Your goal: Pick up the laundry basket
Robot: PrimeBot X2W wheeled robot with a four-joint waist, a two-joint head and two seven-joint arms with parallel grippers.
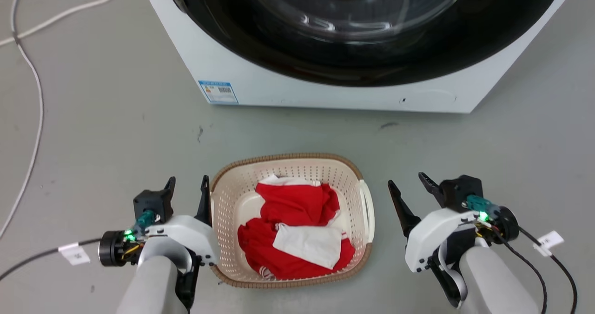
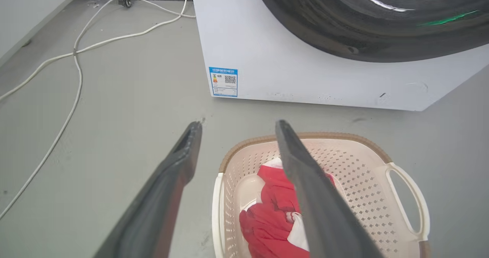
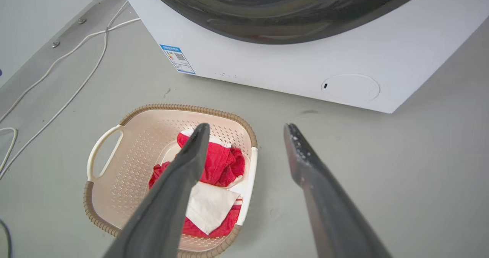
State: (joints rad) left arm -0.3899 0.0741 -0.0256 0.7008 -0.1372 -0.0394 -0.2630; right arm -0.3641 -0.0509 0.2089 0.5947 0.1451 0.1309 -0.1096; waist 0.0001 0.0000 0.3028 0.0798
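Observation:
The laundry basket (image 1: 228, 197) is a cream perforated tub with a brown woven-look rim and white side handles, sitting on the grey floor before the washing machine. Red and white clothes (image 1: 297, 230) lie inside it. My left gripper (image 1: 188, 184) is open just outside the basket's left wall, with nothing between its fingers. On the other side, my right gripper (image 1: 407, 180) is open a short way off the right handle (image 1: 368, 203), touching nothing. The left wrist view has the basket (image 2: 355, 166) under the open fingers (image 2: 305, 181). In the right wrist view the basket (image 3: 130, 151) lies to the left.
A white front-loading washing machine (image 1: 334, 90) with a dark round door stands close behind the basket. White cables (image 1: 32, 95) trail over the floor at the left. Bare grey floor lies on both sides of the basket.

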